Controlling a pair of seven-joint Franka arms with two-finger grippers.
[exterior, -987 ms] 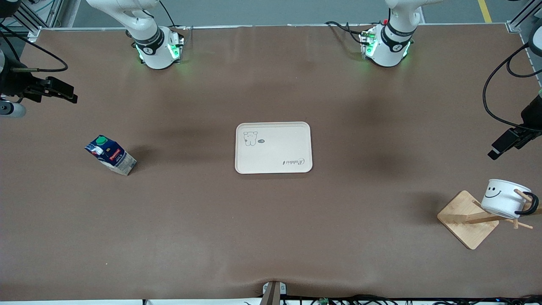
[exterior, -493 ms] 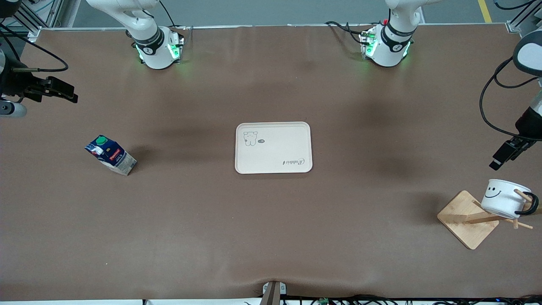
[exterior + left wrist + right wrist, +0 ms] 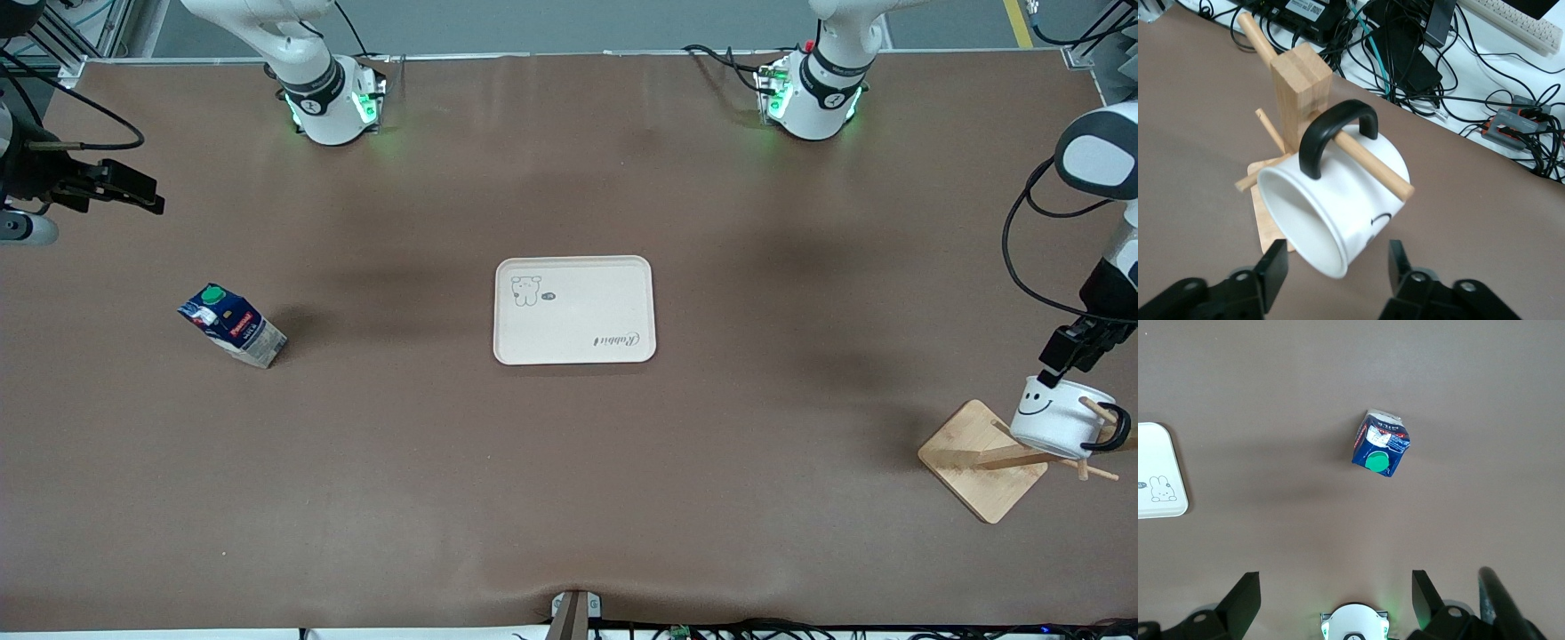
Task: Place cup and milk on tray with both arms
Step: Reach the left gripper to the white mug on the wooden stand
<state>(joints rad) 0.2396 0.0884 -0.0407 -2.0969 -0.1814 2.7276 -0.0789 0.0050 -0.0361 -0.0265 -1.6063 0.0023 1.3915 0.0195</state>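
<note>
Sideways on a wooden rack peg (image 3: pixel 1368 160), the white smiley mug (image 3: pixel 1338 213) points its mouth between the left end effector's (image 3: pixel 1337 267) parted, empty fingers; the right end effector (image 3: pixel 1336 597) hangs wide open over the bench's right-arm end.

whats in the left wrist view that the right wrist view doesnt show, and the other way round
Only the left wrist view shows the cup, hung by its black handle on a peg of the wooden rack, with the left gripper open, its fingers on either side of the rim.

Only the right wrist view shows the milk standing on the table, a corner of the tray, and the right gripper open, high over the table.

Both show the brown table top.
</note>
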